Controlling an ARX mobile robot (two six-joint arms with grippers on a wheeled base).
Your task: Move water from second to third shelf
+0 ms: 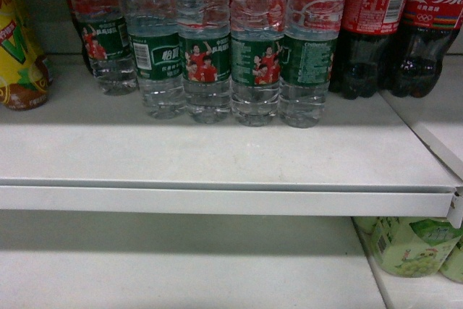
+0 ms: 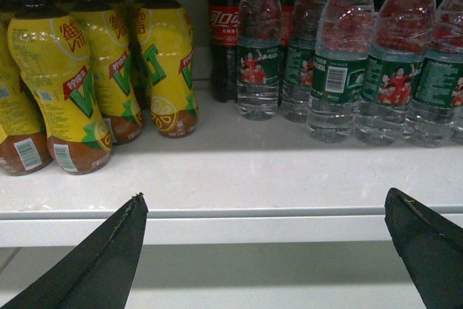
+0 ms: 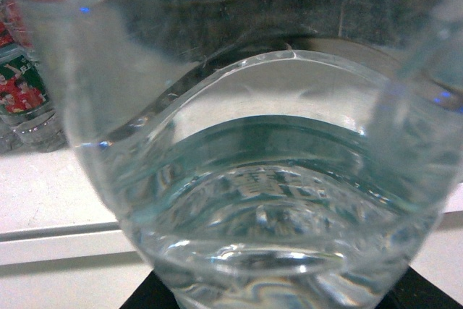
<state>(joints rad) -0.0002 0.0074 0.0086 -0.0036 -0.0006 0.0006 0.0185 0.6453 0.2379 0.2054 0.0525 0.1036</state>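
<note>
Several water bottles (image 1: pixel 206 56) with green labels and red-shirted figures stand in a row on the white shelf (image 1: pixel 217 157); neither gripper shows in the head view. The left wrist view has the same row of water bottles (image 2: pixel 329 70) at the upper right, and my left gripper (image 2: pixel 265 195) hangs open and empty in front of the shelf's front lip. One clear water bottle (image 3: pixel 253 142) fills the right wrist view. It sits between the dark fingers of my right gripper (image 3: pixel 286 296), which is shut on it. More green-labelled bottles (image 3: pixel 22 92) stand behind it at the left.
Dark red-labelled cola bottles (image 1: pixel 372 27) stand right of the water row. Yellow drink bottles (image 2: pixel 65 77) crowd the shelf's left end. Below the shelf lip lies a lower shelf (image 1: pixel 181 273) with pale green bottles (image 1: pixel 412 244) at its right.
</note>
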